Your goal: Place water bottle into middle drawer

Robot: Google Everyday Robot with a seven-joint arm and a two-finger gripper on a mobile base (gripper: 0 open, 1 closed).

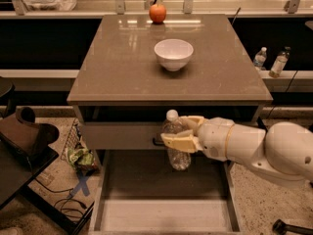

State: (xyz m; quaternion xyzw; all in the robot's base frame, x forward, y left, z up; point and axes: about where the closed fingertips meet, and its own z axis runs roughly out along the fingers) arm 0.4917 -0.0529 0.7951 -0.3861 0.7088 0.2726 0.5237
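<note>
My gripper (183,131) is shut on the water bottle (175,148), a clear ribbed bottle with a white cap, and holds it upright. The white arm reaches in from the right. The bottle hangs in front of the cabinet, above the back part of the open middle drawer (164,213), a wide shallow tray pulled out toward the camera. The bottle's base is above the drawer floor and does not touch it. The bottle hides part of the flat drawer front (117,135) above the open drawer.
A white bowl (173,53) and a red apple (157,13) stand on the cabinet top (112,72). Two small clear bottles (270,60) stand on a ledge at the right. A dark chair (22,141) and a green bag (80,157) are at the left.
</note>
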